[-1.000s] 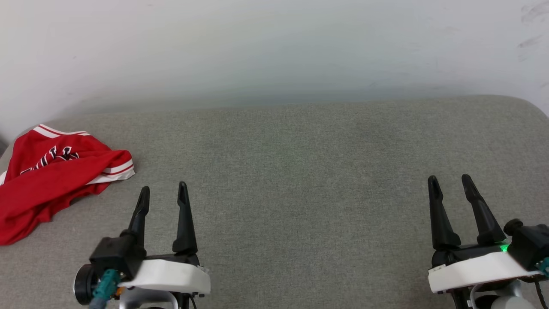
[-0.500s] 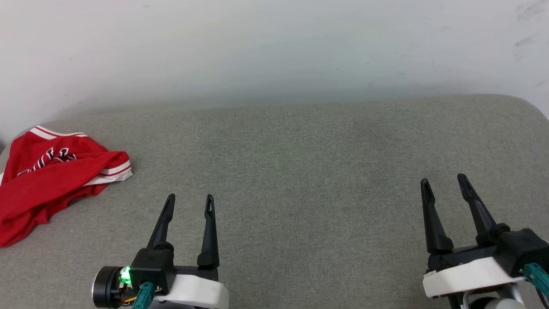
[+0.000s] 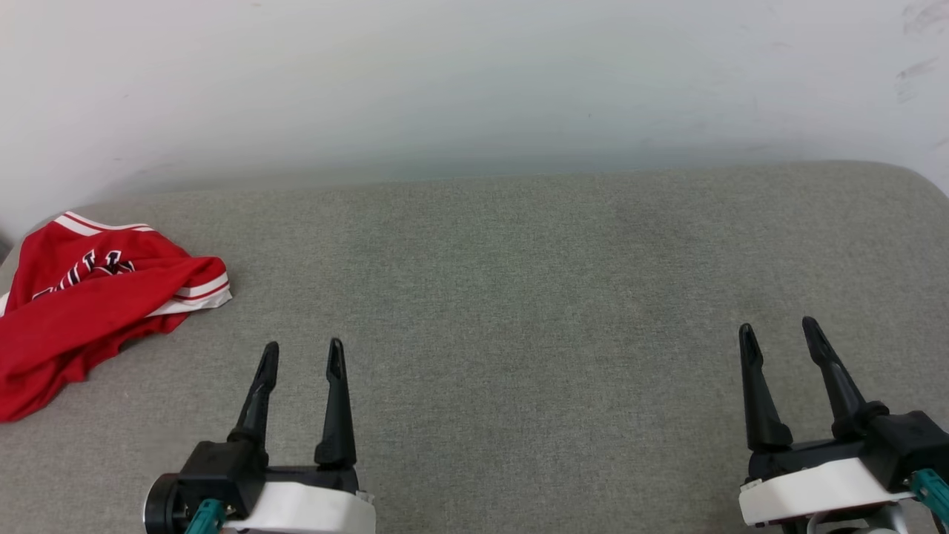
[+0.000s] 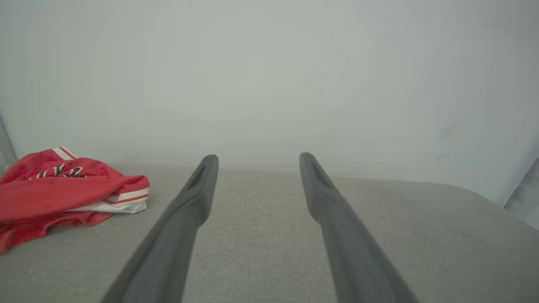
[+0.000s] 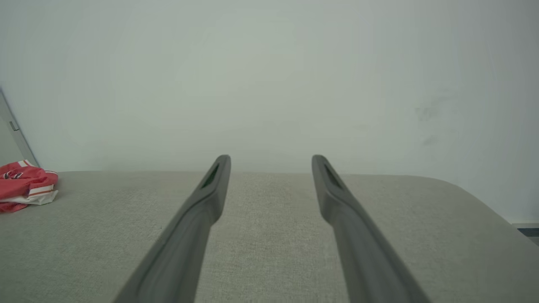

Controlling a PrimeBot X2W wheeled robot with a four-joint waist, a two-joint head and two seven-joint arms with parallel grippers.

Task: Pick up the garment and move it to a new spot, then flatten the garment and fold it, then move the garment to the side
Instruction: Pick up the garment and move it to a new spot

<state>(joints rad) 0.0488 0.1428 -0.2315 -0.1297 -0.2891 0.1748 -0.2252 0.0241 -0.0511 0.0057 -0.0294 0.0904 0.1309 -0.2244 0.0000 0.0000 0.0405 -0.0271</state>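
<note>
The garment [image 3: 81, 304] is a crumpled red shirt with red-and-white striped trim and partly folded-over black lettering, lying at the far left of the grey padded surface [image 3: 519, 297]. The left wrist view has the garment [image 4: 63, 189] at its left, and the right wrist view has the garment [image 5: 25, 185] small at its far left. My left gripper [image 3: 302, 354] stands open at the lower left, to the right of the shirt and apart from it. My right gripper [image 3: 778, 331] is open at the lower right, far from the shirt. Nothing sits between either pair of fingers.
A pale wall [image 3: 474, 81] rises right behind the grey surface. The surface's far right corner [image 3: 912, 185] is rounded and drops off there. A grey frame edge [image 5: 12, 126] stands by the wall near the shirt.
My left gripper pulled back toward me, swinging first right and then a little left. The right gripper also drew back slightly. The shirt has not moved.
</note>
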